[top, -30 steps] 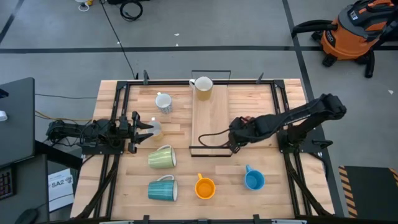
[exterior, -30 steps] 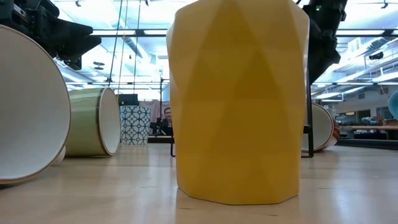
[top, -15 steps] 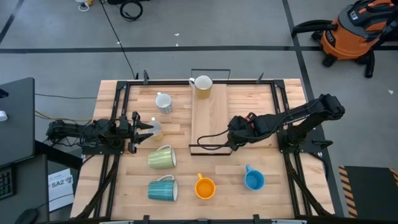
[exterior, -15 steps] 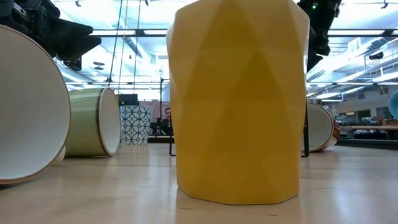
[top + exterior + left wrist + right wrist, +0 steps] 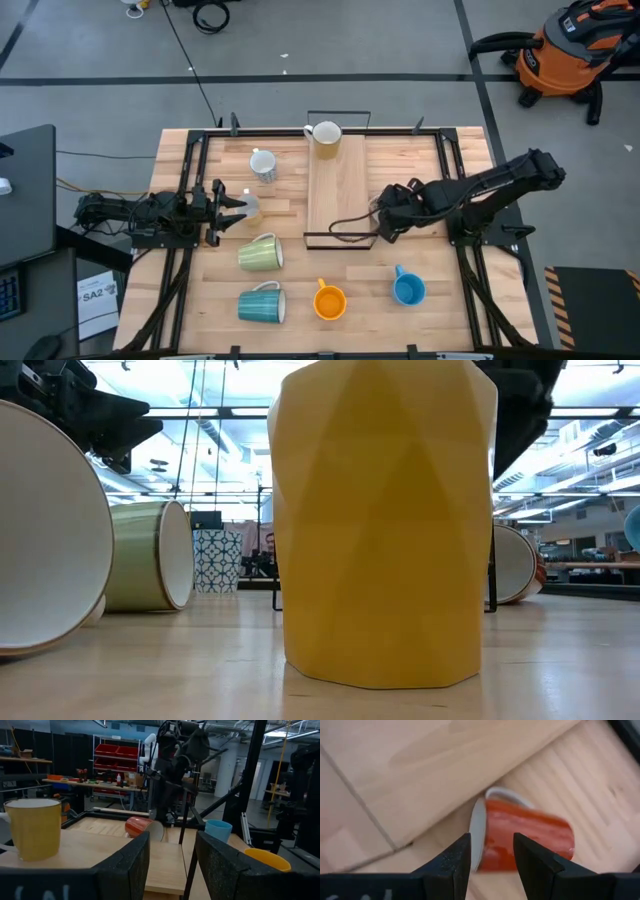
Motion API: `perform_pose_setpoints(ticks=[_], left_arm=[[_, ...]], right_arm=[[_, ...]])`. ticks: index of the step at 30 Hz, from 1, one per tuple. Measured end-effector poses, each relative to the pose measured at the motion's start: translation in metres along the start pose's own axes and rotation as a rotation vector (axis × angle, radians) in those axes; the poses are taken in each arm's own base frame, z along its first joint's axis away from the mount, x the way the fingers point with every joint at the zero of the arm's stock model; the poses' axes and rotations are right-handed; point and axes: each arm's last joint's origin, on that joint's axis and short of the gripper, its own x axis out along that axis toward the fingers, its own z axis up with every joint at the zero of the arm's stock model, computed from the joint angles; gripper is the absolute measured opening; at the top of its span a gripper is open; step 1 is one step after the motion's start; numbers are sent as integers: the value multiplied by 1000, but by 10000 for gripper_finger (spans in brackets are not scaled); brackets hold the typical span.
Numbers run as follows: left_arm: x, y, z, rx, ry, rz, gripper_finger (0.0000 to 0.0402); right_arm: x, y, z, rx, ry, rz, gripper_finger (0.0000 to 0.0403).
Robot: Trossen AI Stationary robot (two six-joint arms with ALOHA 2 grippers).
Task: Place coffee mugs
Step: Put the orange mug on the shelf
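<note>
The red-orange mug (image 5: 525, 840) lies on its side on the table (image 5: 420, 165), just beside the edge of the wooden board (image 5: 340, 190), with its white mouth turned toward the board and its white handle (image 5: 506, 796) on the side facing away from the fingers. The right gripper (image 5: 490, 851) hovers above this mug; its two fingers (image 5: 451, 857) are apart and hold nothing, and the mug's rim shows in the gap between them, most of the body to one side. I judge the risk is here: a lying mug can roll, so if the fingers close off its middle, or one lands on the rounded wall, it may slip away or be pushed against the board's edge. The left gripper (image 5: 228, 206) waits far from the board, on the side opposite the red-orange mug, fingers parted and empty.
</note>
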Motion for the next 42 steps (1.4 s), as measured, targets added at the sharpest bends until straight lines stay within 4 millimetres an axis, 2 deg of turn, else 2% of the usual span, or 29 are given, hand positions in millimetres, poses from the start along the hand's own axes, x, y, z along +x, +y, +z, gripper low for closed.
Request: perform_pose_setpoints(ticks=[5, 11, 26, 36, 42], left_arm=[[0, 0, 0, 0, 0, 0, 167], [0, 0, 0, 0, -2, 0, 167], [0, 0, 1, -2, -7, -1, 167], [0, 0, 1, -2, -7, -1, 167], [0, 0, 1, -2, -7, -1, 167]], right_arm=[[4, 5, -4, -31, 31, -24, 153], [22, 7, -14, -9, 56, -48, 153], [48, 6, -30, -18, 54, -44, 153], [54, 5, -33, -65, 33, -62, 153], [54, 3, -34, 0, 41, -78, 153]])
